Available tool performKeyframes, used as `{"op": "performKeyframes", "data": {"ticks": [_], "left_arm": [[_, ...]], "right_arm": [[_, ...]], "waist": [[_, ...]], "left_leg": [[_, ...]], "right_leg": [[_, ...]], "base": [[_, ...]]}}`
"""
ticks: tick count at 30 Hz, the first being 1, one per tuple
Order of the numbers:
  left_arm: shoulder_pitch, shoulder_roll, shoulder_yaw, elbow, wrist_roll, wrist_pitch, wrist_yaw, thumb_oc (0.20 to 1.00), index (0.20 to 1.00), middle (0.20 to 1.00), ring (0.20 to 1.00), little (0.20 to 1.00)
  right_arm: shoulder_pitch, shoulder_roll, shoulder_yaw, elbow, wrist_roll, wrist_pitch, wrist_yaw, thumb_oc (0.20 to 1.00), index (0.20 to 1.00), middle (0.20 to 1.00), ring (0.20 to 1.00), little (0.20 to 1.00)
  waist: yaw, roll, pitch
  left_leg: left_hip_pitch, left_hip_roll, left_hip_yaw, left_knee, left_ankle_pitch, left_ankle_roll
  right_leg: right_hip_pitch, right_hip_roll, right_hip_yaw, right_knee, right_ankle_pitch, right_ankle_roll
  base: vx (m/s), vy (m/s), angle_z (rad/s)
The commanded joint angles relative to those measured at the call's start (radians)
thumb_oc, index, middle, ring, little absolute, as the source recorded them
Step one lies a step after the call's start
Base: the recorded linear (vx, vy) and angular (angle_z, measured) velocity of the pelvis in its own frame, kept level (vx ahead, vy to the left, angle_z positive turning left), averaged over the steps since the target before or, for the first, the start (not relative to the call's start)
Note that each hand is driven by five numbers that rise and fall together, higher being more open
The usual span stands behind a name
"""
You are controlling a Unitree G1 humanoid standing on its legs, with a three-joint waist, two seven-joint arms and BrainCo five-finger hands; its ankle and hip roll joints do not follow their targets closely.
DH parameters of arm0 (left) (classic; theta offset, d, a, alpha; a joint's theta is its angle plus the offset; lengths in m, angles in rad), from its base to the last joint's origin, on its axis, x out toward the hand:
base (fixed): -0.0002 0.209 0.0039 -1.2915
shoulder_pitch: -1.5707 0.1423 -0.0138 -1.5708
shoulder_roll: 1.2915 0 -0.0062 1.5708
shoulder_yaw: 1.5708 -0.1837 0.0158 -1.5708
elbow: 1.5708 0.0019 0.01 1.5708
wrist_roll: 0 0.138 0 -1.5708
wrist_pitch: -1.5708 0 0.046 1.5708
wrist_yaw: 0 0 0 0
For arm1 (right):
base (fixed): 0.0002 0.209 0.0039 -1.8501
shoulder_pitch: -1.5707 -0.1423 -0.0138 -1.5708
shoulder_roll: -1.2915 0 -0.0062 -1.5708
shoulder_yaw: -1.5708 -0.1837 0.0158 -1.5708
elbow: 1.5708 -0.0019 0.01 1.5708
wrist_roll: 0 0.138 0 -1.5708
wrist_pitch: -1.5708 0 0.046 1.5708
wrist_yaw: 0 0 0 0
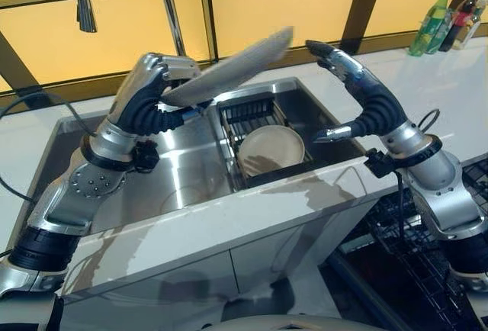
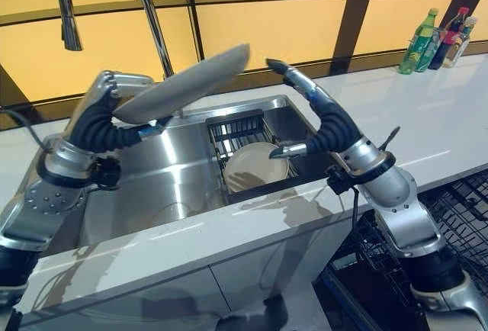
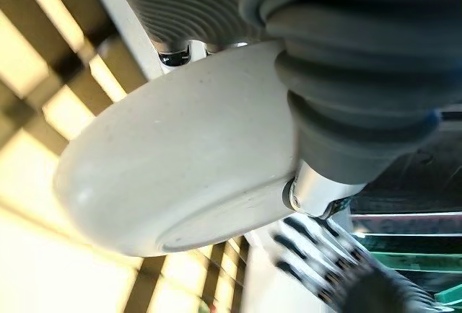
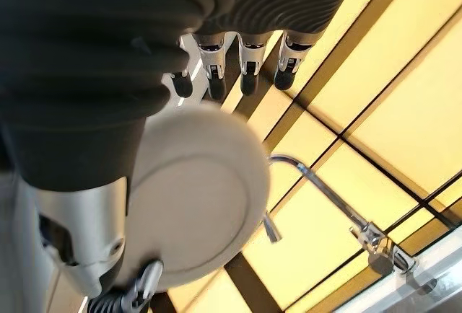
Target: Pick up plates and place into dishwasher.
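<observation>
Left hand [image 1: 156, 87] grips a tilted plate [image 1: 229, 72] above the sink [image 1: 152, 163]; right hand [image 1: 358, 94] hovers beside it, fingers spread.

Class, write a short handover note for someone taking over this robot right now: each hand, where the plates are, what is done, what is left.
Left hand: shut on a plate, held tilted in the air above the sink.
Right hand: open, raised beside the plate's far edge, not gripping it.
A second plate lies in the black rack in the sink.
The dishwasher rack stands open on the robot's right.
Done: one plate lifted.
Left: place that plate in the dishwasher, then fetch the other.
</observation>
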Motion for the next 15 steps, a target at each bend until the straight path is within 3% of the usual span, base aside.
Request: {"op": "performKeyframes", "data": {"ticks": [1, 3, 5, 10, 15], "left_arm": [[-0.143, -0.002, -0.084, -0.081, -0.241, 0.0, -0.304, 0.2, 0.2, 0.2, 0.2, 0.2], [-0.159, 0.014, -0.124, -0.129, -0.338, 0.06, -0.482, 0.2, 0.2, 0.2, 0.2, 0.2], [-0.191, 0.051, -0.159, -0.145, -0.404, 0.102, -0.557, 0.2, 0.2, 0.2, 0.2, 0.2], [-0.228, 0.125, -0.171, -0.153, -0.471, 0.152, -0.62, 0.2, 0.2, 0.2, 0.2, 0.2], [-0.215, 0.15, -0.139, -0.155, -0.479, 0.154, -0.622, 0.2, 0.2, 0.2, 0.2, 0.2]], "right_arm": [[-0.1, -0.072, 0.013, -0.098, -0.024, -0.054, -0.006, 1.0, 1.0, 1.0, 1.0, 1.0], [-0.113, -0.086, 0.018, -0.11, -0.031, -0.058, -0.02, 1.0, 1.0, 1.0, 1.0, 1.0], [-0.131, -0.103, 0.033, -0.114, -0.03, -0.053, -0.038, 1.0, 1.0, 1.0, 1.0, 1.0], [-0.118, -0.136, 0.016, -0.125, -0.031, -0.052, -0.05, 1.0, 1.0, 1.0, 1.0, 1.0], [-0.081, -0.153, -0.028, -0.135, -0.039, -0.045, -0.059, 1.0, 1.0, 1.0, 1.0, 1.0]], "waist": [[0.014, -0.001, -0.045], [0.012, 0.003, -0.046], [0.009, 0.006, -0.047], [0.003, 0.018, -0.046], [0.003, 0.02, -0.043]], "left_leg": [[-0.019, -0.022, -0.032, 0.022, -0.093, 0.038], [-0.019, -0.025, -0.038, 0.022, -0.093, 0.037], [-0.017, -0.027, -0.041, 0.021, -0.095, 0.038], [-0.013, -0.03, -0.031, 0.02, -0.097, 0.042], [-0.011, -0.028, -0.026, 0.021, -0.096, 0.044]], "right_leg": [[-0.015, 0.011, -0.032, 0.069, -0.089, 0.019], [-0.016, 0.012, -0.029, 0.07, -0.088, 0.019], [-0.015, 0.011, -0.028, 0.069, -0.088, 0.02], [-0.014, 0.005, -0.031, 0.071, -0.089, 0.023], [-0.012, 0.003, -0.039, 0.076, -0.092, 0.023]], "base": [[-0.06, -0.006, 0.01], [-0.05, -0.001, 0.04], [-0.03, 0.007, 0.05], [-0.01, 0.006, 0.0], [-0.02, 0.001, 0.0]]}}
